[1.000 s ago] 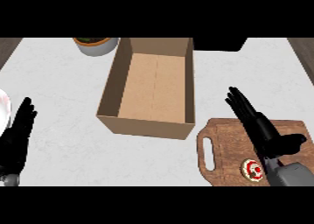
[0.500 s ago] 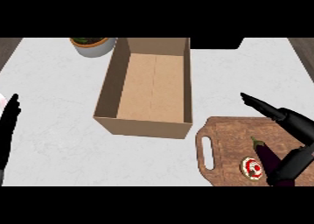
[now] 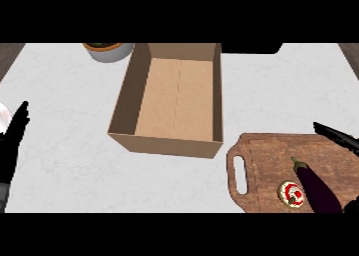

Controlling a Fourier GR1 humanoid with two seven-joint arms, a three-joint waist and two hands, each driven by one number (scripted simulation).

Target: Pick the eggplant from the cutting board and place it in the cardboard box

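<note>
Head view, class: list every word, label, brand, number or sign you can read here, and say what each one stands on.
No readable text shows anywhere in this view.
The round red-and-white cake or tart on the cutting board, beside the eggplant: no letters to be made out.
The cardboard box: plain brown walls, no print.
The pot at the top: no label.

even, bright, diffuse light falls on the pale tabletop (image 3: pixel 71 150), with no glare. shadows are faint: a soft grey patch lies just outside the cardboard box (image 3: pixel 174 97) along its near wall, and its inner left wall is darker than its floor. the black hands show little shading detail.
</note>
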